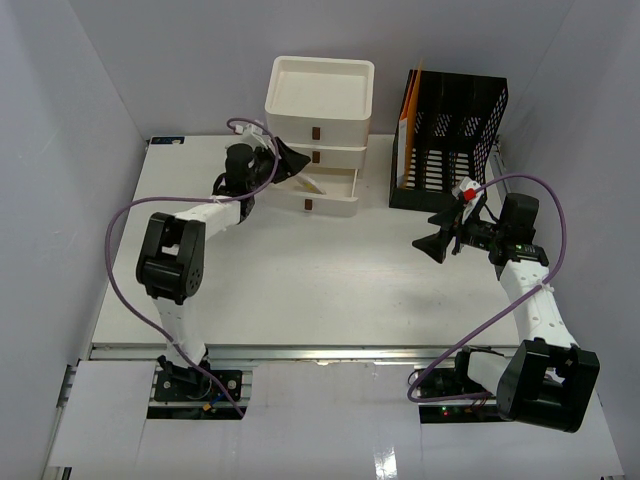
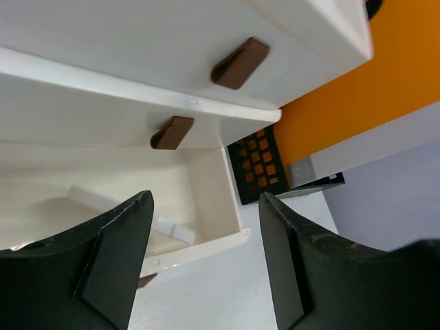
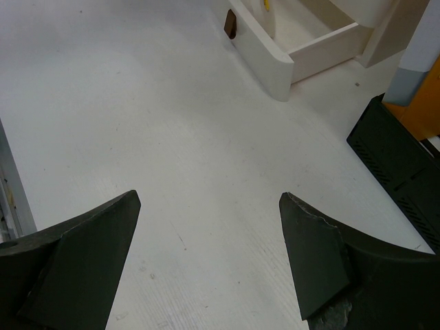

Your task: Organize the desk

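The desk (image 1: 300, 290) fills the enclosure, white and smooth between pale grey walls (image 1: 60, 150). At its far edge, the drawer unit (image 1: 320, 100) has its bottom drawer (image 1: 325, 200) pulled out. My left gripper (image 2: 206, 199) hovers there, fingers apart and holding nothing. My right gripper (image 3: 210, 198) is the same. I judge closing comes next: push squarely on the drawer front.
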Controlling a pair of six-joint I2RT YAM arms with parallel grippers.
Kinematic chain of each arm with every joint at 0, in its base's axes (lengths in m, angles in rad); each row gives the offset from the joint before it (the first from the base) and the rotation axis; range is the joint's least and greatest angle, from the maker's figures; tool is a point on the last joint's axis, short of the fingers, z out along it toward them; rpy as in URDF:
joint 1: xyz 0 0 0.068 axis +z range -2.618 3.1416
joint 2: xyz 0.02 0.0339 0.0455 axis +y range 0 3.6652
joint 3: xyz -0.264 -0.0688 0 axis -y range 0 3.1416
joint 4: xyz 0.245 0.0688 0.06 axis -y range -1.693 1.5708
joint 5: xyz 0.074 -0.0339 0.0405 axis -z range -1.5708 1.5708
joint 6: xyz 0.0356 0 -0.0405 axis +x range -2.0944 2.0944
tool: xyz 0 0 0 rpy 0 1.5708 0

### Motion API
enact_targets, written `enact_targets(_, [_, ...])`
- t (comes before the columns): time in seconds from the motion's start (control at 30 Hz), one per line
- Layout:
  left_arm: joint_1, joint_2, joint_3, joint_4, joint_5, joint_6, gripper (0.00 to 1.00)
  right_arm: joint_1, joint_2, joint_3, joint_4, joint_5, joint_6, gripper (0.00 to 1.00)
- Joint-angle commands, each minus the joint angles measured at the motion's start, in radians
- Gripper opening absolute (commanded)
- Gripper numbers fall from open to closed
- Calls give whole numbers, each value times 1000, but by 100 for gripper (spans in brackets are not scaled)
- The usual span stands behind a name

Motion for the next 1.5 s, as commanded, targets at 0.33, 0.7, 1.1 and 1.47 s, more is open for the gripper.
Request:
enact_targets(0.33, [-1,-292,13,-445,-180,179,68,-6,18,9,-6,-24,-8,88])
enact_targets(0.7, [-32,-113,154,-658,65,234,50,-6,21,9,-5,-20,-8,88])
enact_targets(1.1, [-67,22,289,-759,-1,333,47,-6,24,12,-11,-19,-14,88])
enact_targets(1.47, [-73,68,333,-767,-30,333,48,-6,24,13,-13,-18,-14,88])
